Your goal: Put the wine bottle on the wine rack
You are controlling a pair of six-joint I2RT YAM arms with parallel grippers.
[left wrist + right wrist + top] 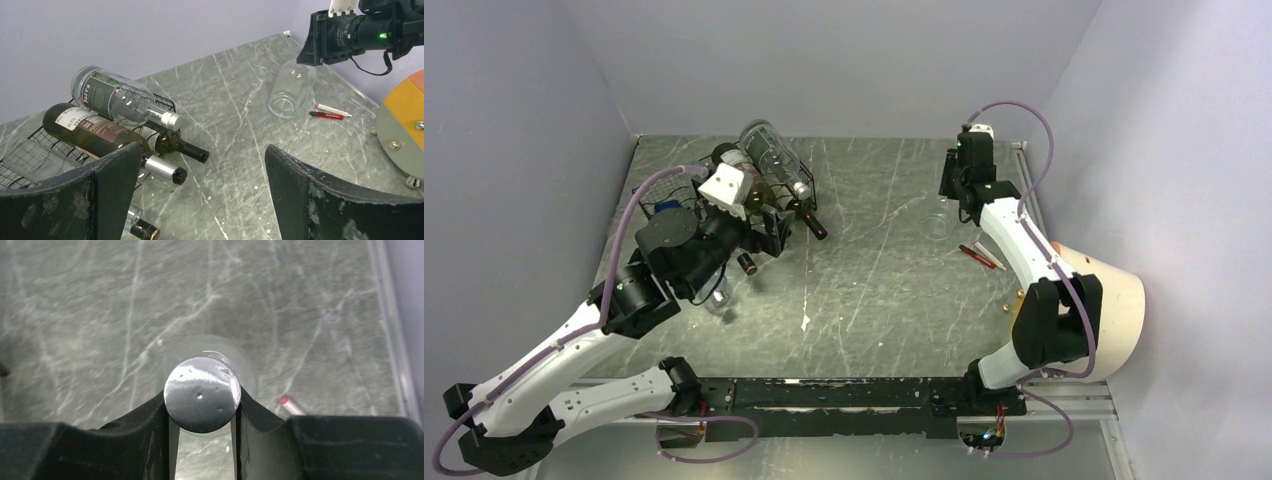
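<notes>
The black wire wine rack (648,190) stands at the far left and holds several lying bottles, among them a clear one with a green label (115,97) and a dark one (95,131). In the left wrist view its mesh (25,150) shows at the left. My left gripper (769,232) is open and empty beside the rack's right end (202,155). My right gripper (952,192) is shut on the silver cap (202,394) of a clear wine bottle (292,90), which hangs neck up right of centre. I cannot tell whether its base touches the table.
A red and white pen (330,111) lies right of the clear bottle (979,256). A round cream and orange object (1114,310) stands at the right edge. A loose dark-capped bottle (144,231) lies on the table below the rack. Walls close in on three sides.
</notes>
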